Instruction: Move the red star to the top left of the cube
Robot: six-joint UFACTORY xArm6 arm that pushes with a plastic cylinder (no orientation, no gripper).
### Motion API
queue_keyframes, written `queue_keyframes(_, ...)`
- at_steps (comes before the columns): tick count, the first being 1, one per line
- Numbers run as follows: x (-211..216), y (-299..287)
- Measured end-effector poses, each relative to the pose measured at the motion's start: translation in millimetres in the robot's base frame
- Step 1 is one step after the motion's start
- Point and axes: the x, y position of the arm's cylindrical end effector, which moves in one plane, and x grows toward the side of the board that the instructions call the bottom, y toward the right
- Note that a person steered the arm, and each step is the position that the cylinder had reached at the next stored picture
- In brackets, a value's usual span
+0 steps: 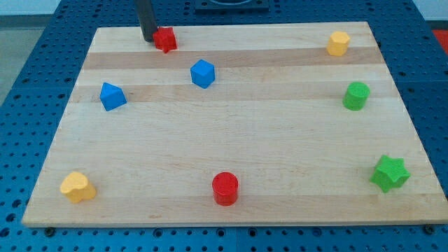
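1. One rod, no gripper to release or clench: my tip (148,39) touches the red star (166,39) on its left, at the surface's (231,143) top edge, left of centre.
2. The blue cube (202,73) sits just below-right of the star.
3. No containers appear.

Around me I see a pale wooden board (231,150) with light and darker stripes. It lies on a blue perforated table (35,42), full of small holes. The light is even.
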Motion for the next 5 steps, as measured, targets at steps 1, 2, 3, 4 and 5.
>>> queue_keyframes(1, 5.0, 0.0)
queue_keyframes(2, 6.1, 0.0)
queue_keyframes(3, 1.3, 0.0)
queue_keyframes(4, -31.9, 0.9)
queue_keyframes(5, -35.6, 39.4)
